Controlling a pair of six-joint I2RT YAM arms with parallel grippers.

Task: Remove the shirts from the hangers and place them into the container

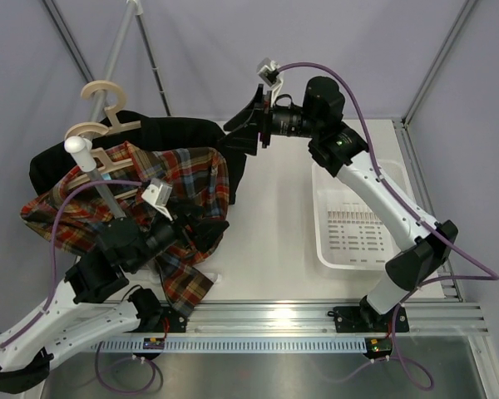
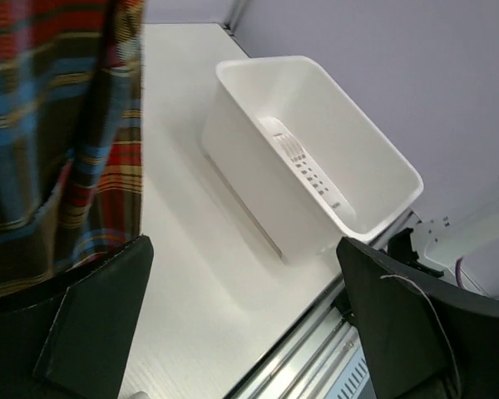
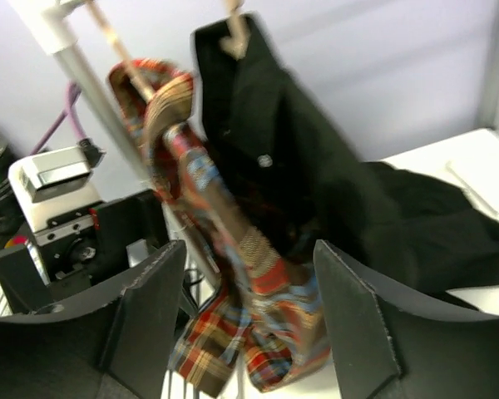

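1. White table, grey walls behind.
2. Left gripper: one; fingers wide apart, holding nothing, just beside the plaid shirt.
3. Basket: one, white, on the table's right side.
4. Shirts: two, the plaid shirt and a black shirt, both draped on hangers at left.
5. Right gripper: one; fingers apart, facing both shirts.
6. Hangers: two, wooden, hooks at one grey rail.

The plaid shirt is woven cloth (the black shirt matt), the hangers bare wood, the container smooth plastic.
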